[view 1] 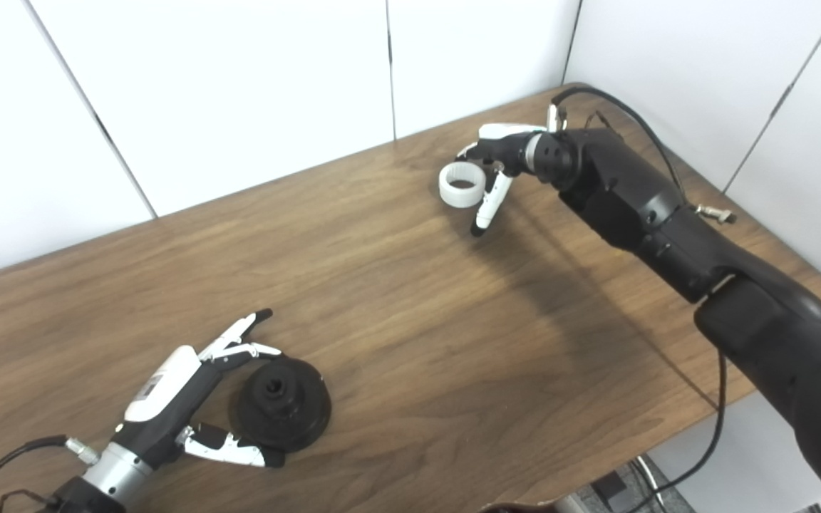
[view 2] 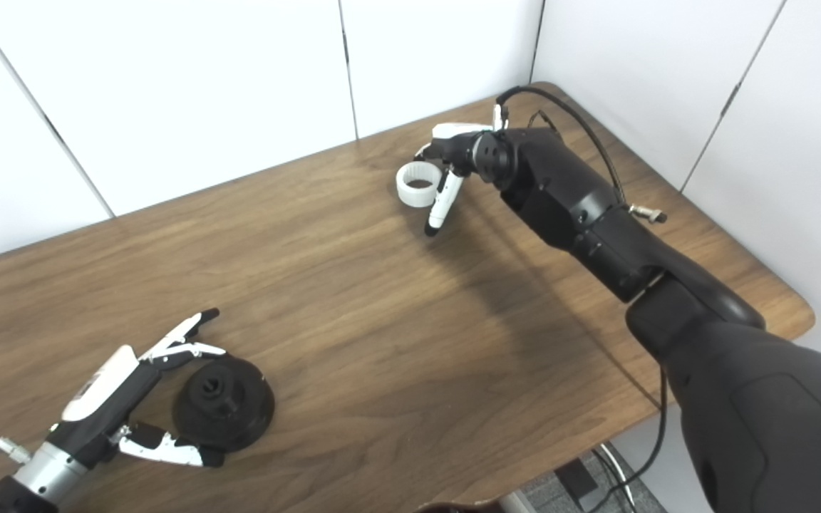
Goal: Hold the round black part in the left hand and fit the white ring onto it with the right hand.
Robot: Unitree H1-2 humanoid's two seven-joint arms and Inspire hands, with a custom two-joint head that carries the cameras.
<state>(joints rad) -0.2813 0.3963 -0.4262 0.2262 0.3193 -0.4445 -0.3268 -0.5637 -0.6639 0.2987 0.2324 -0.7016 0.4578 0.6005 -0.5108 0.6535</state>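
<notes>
The round black part [view 1: 281, 404] lies flat on the wooden table [view 1: 410, 320] at the front left, its hub facing up. My left hand [view 1: 189, 399] is open around its left side, with fingers [view 1: 239, 338] past its upper edge and the thumb [view 1: 229, 449] along its lower edge; no firm grip shows. The white ring [view 1: 462, 184] rests on the table at the far right. My right hand [view 1: 499, 160] is against the ring's right side, one finger [view 1: 487, 206] stretched out beside it and others curled behind it. It does not clearly hold the ring.
White wall panels [view 1: 239, 85] stand close behind the table's far edge. The table's right edge and rounded corner [view 2: 802, 313] lie beside my right arm. A black cable [view 1: 717, 420] hangs from that arm over the front edge.
</notes>
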